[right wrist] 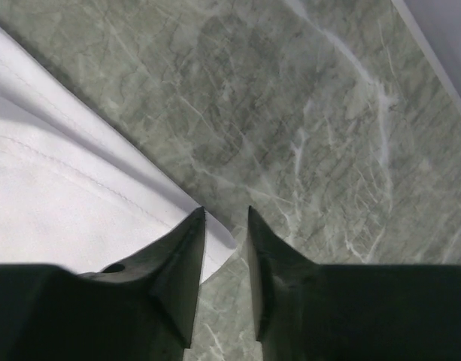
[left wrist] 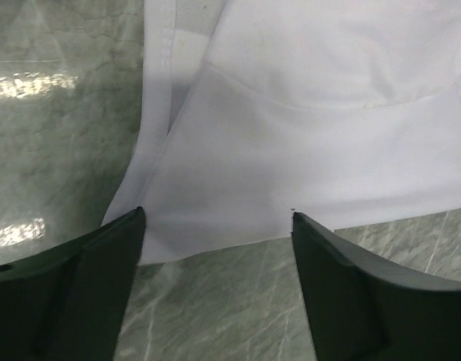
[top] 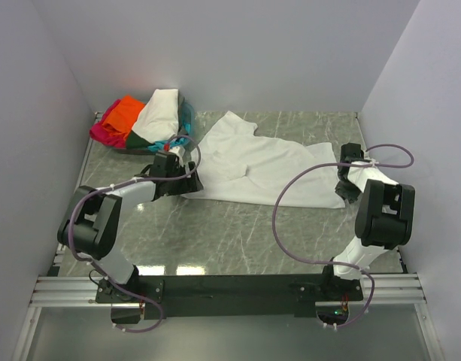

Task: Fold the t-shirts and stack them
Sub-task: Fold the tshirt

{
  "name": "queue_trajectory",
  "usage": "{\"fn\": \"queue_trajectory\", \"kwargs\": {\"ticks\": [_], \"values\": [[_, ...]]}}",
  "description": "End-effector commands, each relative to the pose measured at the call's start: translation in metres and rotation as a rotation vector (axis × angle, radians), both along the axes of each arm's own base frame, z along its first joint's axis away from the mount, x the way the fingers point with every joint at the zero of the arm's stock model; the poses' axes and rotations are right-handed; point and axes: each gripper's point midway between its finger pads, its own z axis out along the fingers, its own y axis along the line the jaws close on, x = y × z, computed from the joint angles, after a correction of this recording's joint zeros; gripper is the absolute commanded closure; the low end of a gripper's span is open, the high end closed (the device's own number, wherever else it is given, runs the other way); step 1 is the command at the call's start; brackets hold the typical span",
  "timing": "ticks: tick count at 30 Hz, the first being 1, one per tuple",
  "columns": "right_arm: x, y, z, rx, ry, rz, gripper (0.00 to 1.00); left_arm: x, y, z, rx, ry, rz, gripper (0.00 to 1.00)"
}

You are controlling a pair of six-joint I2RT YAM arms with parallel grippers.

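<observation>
The grey-green marble tabletop (top: 238, 241) takes up the middle of the top view. On its far half lies the white t-shirt (top: 268, 169), spread out flat with some soft creases. One sleeve points to the far wall, and the lower hem runs along the right side.

In the far left corner there is a pile of other t-shirts (top: 144, 124). A cream-white one (top: 161, 107) lies on top, an orange one (top: 123, 113) beside it, a magenta-pink one (top: 102, 134) at the left edge, a teal one (top: 186, 114) at the right, and a dark green one (top: 136, 141) at the near side. The pile is just beside the white t-shirt, but I cannot tell if they touch.

The left arm (top: 117, 203) reaches to the near left corner of the white t-shirt, and the right arm (top: 380, 214) reaches to its near right corner.

The left gripper (left wrist: 216, 222) is wide apart. Its two fingers stand on either side of the shirt corner, with the cloth edge between them.

The right gripper (right wrist: 224, 218) is narrow, with only a small gap. The tip of the shirt corner lies in this gap, and marble shows through it below.
</observation>
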Motion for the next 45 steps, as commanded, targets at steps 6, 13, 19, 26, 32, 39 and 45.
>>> {"fn": "queue_trajectory", "kwargs": {"ticks": [6, 13, 19, 26, 32, 39, 45], "values": [[0.007, 0.002, 0.052, -0.030, -0.191, 0.004, 0.55, 0.002, -0.003, 0.060, 0.049, -0.131, 0.018, 0.02], [0.037, 0.052, 0.085, 0.097, -0.384, 0.205, 0.50, 0.027, -0.048, 0.089, -0.032, -0.208, -0.057, 0.01], [0.077, 0.129, 0.079, 0.223, -0.369, 0.443, 0.50, 0.051, -0.081, 0.069, -0.116, -0.174, -0.115, 0.01], [0.099, 0.218, 0.045, 0.381, -0.323, 0.625, 0.50, 0.031, -0.086, 0.023, -0.127, -0.085, -0.141, 0.01], [0.085, 0.243, 0.006, 0.449, -0.217, 0.649, 0.52, 0.000, -0.074, -0.013, -0.080, 0.011, -0.110, 0.01], [0.031, 0.246, -0.029, 0.515, -0.110, 0.632, 0.52, -0.042, -0.058, -0.034, -0.050, 0.088, -0.072, 0.01], [-0.010, 0.253, -0.032, 0.572, -0.087, 0.640, 0.52, -0.081, -0.047, -0.042, -0.050, 0.129, -0.041, 0.01]]}}
